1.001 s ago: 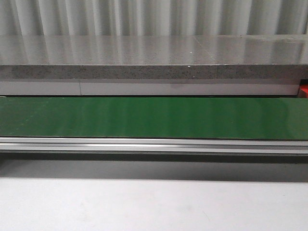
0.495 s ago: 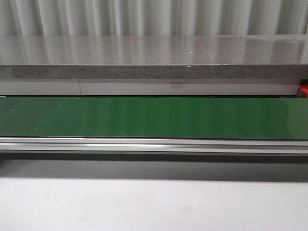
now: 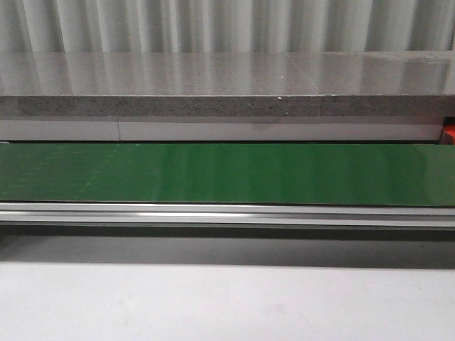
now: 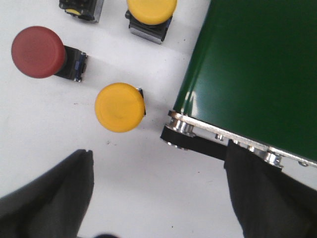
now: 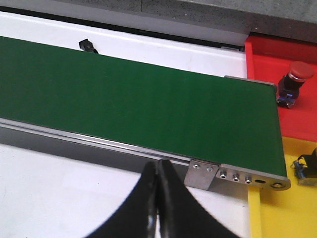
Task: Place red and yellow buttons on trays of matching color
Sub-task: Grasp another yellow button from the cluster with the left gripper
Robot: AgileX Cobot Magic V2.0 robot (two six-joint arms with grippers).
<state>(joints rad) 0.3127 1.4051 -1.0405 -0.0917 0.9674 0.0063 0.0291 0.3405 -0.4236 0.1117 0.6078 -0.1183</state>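
I work at what looks like an industrial sorting bench in a workshop or lab: a green conveyor belt in an aluminium frame runs across my white table, beneath a speckled stone ledge and corrugated metal wall. Past the belt's end sit a red tray and a yellow tray.

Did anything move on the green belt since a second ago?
Yes, the belt itself moved. In the front view the green belt's faint marks sit farther right than before; the belt is bare, with no buttons on it and no arm in sight. The grey ledge behind it and the white table in front look the same.
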